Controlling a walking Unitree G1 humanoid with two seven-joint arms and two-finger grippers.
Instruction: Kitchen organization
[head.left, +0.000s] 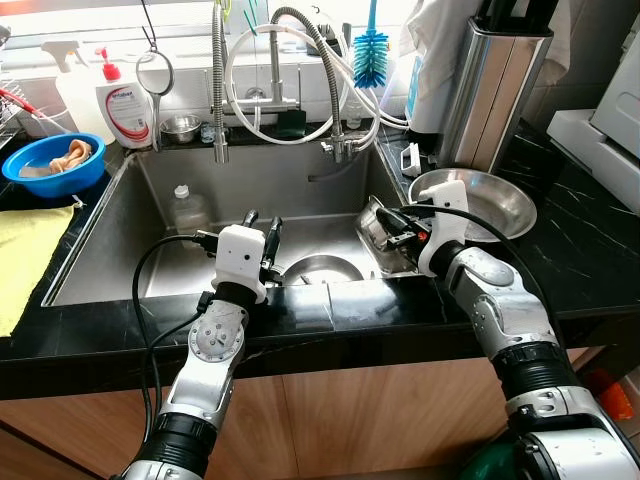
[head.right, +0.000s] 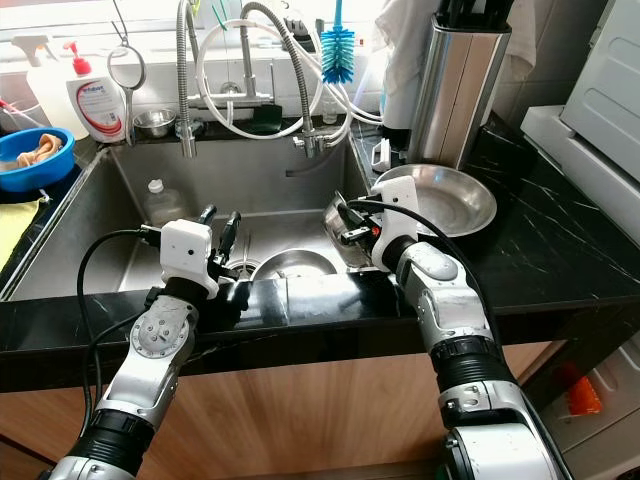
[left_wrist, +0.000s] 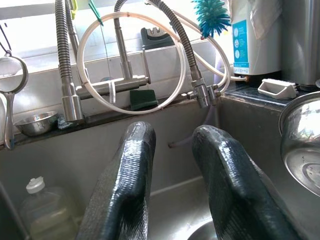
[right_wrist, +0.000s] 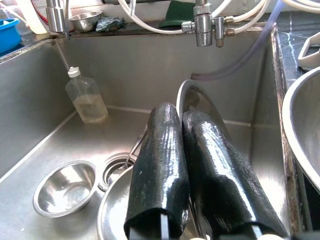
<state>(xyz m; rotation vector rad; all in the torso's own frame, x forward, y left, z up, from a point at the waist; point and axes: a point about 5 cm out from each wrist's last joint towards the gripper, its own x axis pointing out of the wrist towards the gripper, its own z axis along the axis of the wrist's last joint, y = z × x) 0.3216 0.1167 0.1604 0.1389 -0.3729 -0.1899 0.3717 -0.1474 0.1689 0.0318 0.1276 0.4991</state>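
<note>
Now clamping right gripper (right_wrist: 200, 165) on round steel dish's rim (right_wrist: 192, 97), tilted against sink's (head.left: 110, 215) right wall; keeping open left gripper (head.left: 262, 228) hovering near front edge.

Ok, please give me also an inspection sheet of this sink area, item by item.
Surface: black stone counter with a steel sink set in it.
Job's things: steel dish on edge by the sink's right wall; small steel bowl and wider steel bowl on the sink floor; large steel bowl on the counter.
Clutter: plastic bottle in the sink; blue bowl, yellow cloth and soap bottle at the left.
Grippers: left pincer open above the sink's front; right pincer shut on the steel dish's rim.
Cables: black cables loop from the wrists; white hoses coil round the tap.
Surroundings: blue brush and steel canister behind.
</note>
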